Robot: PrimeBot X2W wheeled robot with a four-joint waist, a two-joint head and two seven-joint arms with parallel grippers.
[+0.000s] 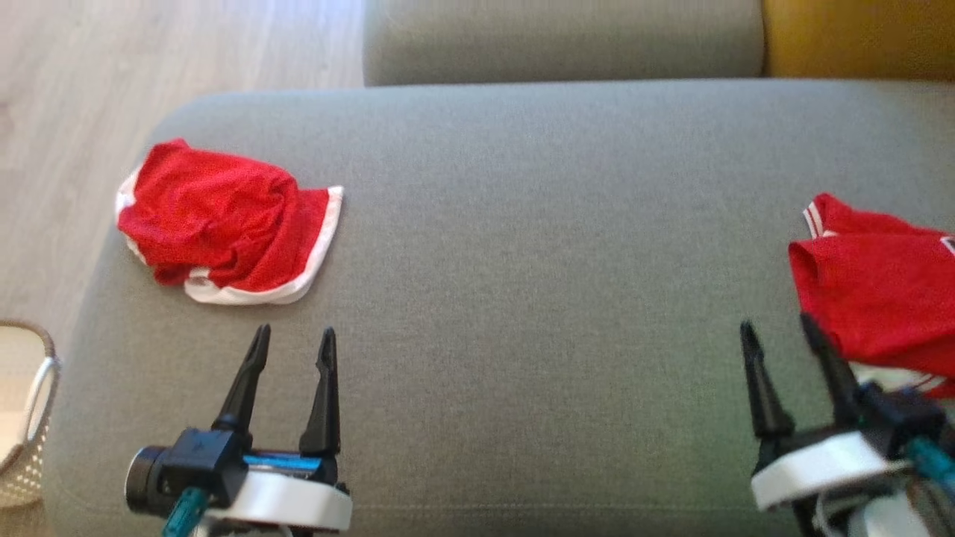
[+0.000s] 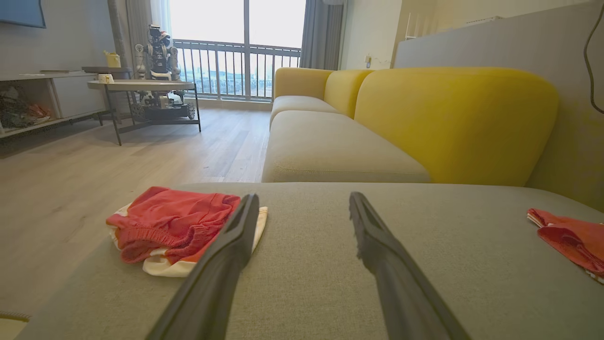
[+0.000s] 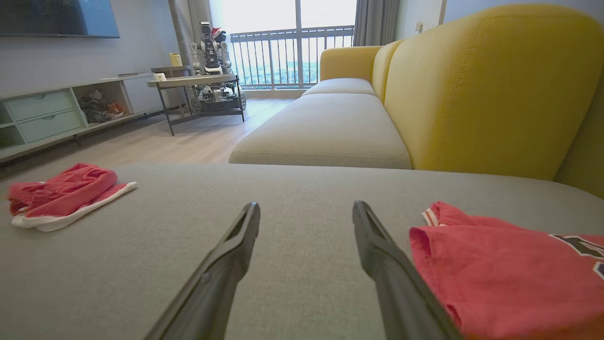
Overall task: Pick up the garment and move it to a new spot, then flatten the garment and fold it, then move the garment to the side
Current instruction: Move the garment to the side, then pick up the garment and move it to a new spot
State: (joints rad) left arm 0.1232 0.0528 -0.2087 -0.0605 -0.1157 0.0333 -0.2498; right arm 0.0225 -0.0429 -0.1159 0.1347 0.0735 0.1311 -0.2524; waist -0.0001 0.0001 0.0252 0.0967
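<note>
Just now both hands are low over the grey sofa seat, the left hand at about 7 o'clock in the head view and the right hand at about 4 o'clock, each with its two dark fingers spread wide and nothing between them. A crumpled pair of red shorts with white trim lies at 10 o'clock near the seat's left edge, beyond the left hand's fingertips and apart from them. A red jersey lies at 3 o'clock by the seat's right edge, just beside the right hand; whether they touch I cannot tell. A woven basket stands at 8 o'clock on the floor
</note>
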